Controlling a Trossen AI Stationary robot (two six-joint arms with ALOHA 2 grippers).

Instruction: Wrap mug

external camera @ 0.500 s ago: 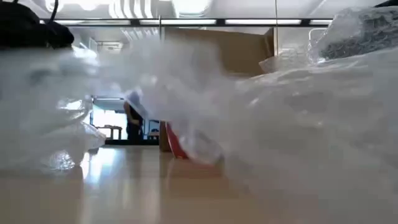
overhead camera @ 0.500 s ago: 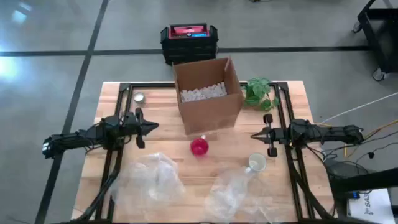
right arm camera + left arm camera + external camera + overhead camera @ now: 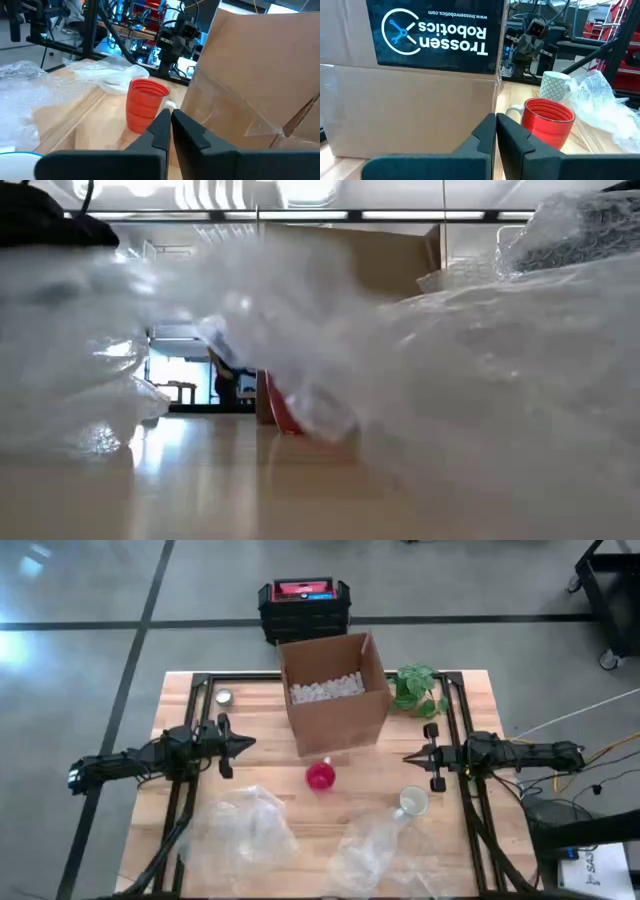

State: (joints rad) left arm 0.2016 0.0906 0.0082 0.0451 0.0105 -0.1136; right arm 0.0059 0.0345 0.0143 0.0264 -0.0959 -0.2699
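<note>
Red mug [image 3: 320, 776]: upright, at the left gripper's [image 3: 248, 743] 4 o'clock, the right gripper's [image 3: 408, 756] 8 o'clock.
Nearer arm: left, slightly.
Grippers: both clenched, empty.

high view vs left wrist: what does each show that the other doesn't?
High view only: the packing peanuts inside the cardboard box, the plant, the black and red case and the small tin.

Left wrist only: the Trossen Robotics logo on the box, and the red mug's handle.

Both: box, red mug, white mug, bubble wrap, right claw. Left claw is shut.
</note>
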